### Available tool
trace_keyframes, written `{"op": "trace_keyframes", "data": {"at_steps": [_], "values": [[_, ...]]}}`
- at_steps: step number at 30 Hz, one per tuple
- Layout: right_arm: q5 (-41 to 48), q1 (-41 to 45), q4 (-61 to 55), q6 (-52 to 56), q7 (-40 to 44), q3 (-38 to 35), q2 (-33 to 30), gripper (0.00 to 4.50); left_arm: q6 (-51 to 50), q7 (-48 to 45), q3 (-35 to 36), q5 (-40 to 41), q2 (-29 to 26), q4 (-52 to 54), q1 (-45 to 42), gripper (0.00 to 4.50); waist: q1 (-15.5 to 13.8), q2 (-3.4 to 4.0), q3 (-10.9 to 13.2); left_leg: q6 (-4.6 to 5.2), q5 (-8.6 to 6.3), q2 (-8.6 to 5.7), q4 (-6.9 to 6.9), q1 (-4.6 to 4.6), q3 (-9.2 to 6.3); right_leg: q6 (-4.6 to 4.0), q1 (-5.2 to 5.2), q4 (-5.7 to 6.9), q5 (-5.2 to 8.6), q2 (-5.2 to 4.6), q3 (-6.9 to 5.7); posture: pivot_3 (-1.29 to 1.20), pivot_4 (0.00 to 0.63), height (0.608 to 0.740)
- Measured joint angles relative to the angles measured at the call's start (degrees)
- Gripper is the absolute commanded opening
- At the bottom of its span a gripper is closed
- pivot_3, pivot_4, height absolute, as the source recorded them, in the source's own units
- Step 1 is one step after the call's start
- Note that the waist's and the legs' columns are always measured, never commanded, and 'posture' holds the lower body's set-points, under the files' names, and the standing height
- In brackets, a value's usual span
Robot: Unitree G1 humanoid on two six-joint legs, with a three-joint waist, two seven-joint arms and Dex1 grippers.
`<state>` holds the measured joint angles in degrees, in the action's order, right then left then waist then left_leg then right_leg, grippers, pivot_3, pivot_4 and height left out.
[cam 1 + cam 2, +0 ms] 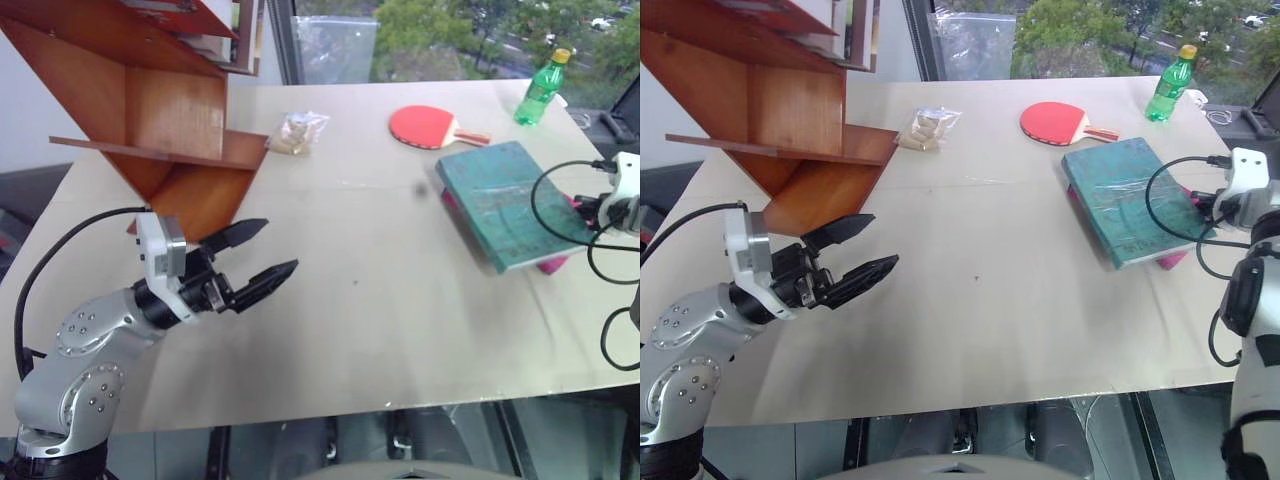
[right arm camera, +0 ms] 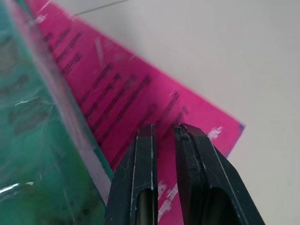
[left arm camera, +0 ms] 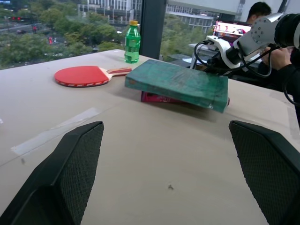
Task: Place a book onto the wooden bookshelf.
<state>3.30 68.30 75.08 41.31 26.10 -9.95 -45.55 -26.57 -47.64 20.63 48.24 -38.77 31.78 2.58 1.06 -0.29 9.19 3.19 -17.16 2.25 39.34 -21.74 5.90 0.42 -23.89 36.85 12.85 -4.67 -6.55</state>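
Smaller magenta-pink book (image 1: 553,264) was mostly hidden under large teal-green glossy book (image 1: 512,203); only edge strips showed. Lettering on both was too blurred to read. Big reddish-brown wooden bookshelf (image 1: 150,110) was cut off by top edge, its upper contents unclear. Clear packet (image 1: 297,133) by the shelf: contents too small to tell.

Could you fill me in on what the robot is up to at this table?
It is working toward shelving the pink book, which lies under a teal book at the table's right side. The right gripper is at that stack's edge, its fingers nearly closed over the pink cover, with nothing visibly held. The left gripper hovers open above the table near the wooden bookshelf. A red paddle, a green bottle and a small bag sit further back.
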Motion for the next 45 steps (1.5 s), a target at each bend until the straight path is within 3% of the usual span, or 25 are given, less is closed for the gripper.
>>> {"op": "trace_keyframes", "data": {"at_steps": [6,11,20,28,39,42,45], "values": [[1.0,0.21,0.25,-0.88,-1.74,-2.41,-0.02,0.68,-0.06,0.43,-0.2,0.29,-0.01,0.2,-0.75,4.5,0.03,0.02,0.01,-0.01,0.01,-0.01,0.0,-0.02,0.02,-0.01,-0.02,0.0,0.0,-0.01,0.01,0.0,0.15,0.74],[6.3,0.03,1.26,-11.48,-13.92,-12.24,-0.59,0.68,-0.56,0.76,-0.99,0.39,-0.01,0.19,-2.31,4.5,-0.31,0.15,0.1,-0.02,0.01,-0.04,-0.03,-0.08,0.02,-0.01,-0.06,-0.02,0.0,-0.01,-0.04,0.0,0.15,0.74],[6.94,-2.29,3.1,-10.92,-19.42,-15.85,1.43,0.68,-0.65,3.3,-0.23,1.49,-0.01,2.05,-0.38,4.5,-0.15,0.18,0.11,-0.02,0.01,-0.01,-0.05,-0.05,0.07,0.0,-0.06,-0.03,0.0,0.0,0.02,0.0,0.15,0.74],[5.11,-2.37,0.6,-6.1,-14.39,-13.54,1.76,0.68,-0.74,5.45,1.68,2.66,-0.14,3.85,2.19,4.5,0.1,0.05,0.03,-0.02,0.01,0.04,-0.05,0.0,0.03,0.0,-0.01,-0.02,0.0,0.01,0.03,0.0,0.15,0.74],[1.78,-1.99,-2.63,4.18,5.27,-5.2,4.41,0.68,-0.74,5.27,1.13,3.05,-0.23,3.78,0.55,4.5,1.17,-0.91,-0.62,-0.03,0.01,0.08,-0.03,0.23,-0.05,-0.03,0.25,-0.02,0.0,-0.19,-0.01,0.0,0.15,0.74],[2.37,-2.18,-2.94,3.93,5.62,-5.69,4.26,0.68,-0.74,5.09,0.78,3.05,-0.23,3.61,-0.03,4.5,1.17,-0.91,-0.61,-0.03,0.01,0.05,-0.03,0.23,-0.05,-0.03,0.25,-0.02,0.0,-0.24,-0.01,0.0,0.15,0.74],[3.93,-3.86,-2.63,-2.56,-1.71,-8.84,2.81,0.68,-0.74,4.9,-0.16,3.05,-0.22,3.52,-0.3,4.5,0.87,-0.69,-0.48,-0.03,0.01,-0.05,-0.02,0.13,-0.09,-0.03,0.22,-0.02,-0.01,-0.33,-0.07,0.0,0.15,0.74]]}}
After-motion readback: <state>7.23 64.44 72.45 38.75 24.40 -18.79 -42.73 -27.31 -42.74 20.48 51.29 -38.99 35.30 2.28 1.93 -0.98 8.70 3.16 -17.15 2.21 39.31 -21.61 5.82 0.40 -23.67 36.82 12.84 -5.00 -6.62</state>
